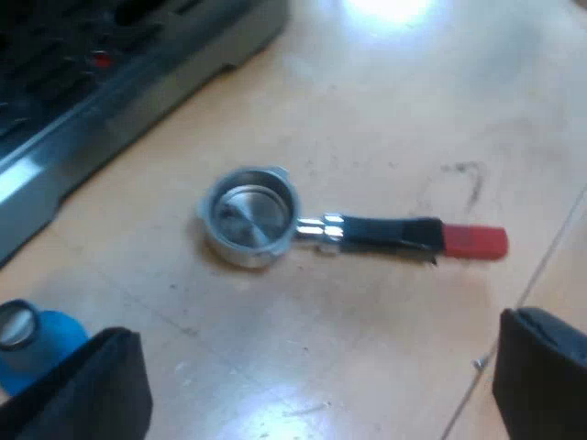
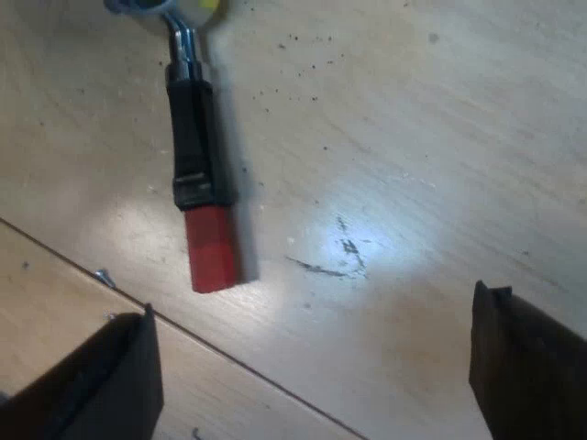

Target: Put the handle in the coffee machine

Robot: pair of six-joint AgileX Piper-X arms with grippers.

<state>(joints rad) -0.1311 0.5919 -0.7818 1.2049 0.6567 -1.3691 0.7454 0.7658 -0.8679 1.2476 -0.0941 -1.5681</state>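
Table (image 1: 440, 101) is bearing everything | coffee machine (image 1: 119, 92) is standing near the holder's cup end | left gripper (image 1: 316, 385) is hovering above the table, fingers spread, grasping nothing | right gripper (image 2: 312, 367) is hovering released near the holder's red end | holder (image 1: 348, 231) is lying loose and flat on the table, apart from the machine | blue tamper (image 1: 37, 344) is sitting beside a left finger

Holder (image 1: 248, 218): loose on surface (image 1: 385, 119), bare room along both sides of its handle (image 1: 381, 232) and beyond red end (image 2: 213, 261). Obstacles: espresso machine (image 1: 110, 92) near basket side; blue tamper (image 1: 50, 346), apart.
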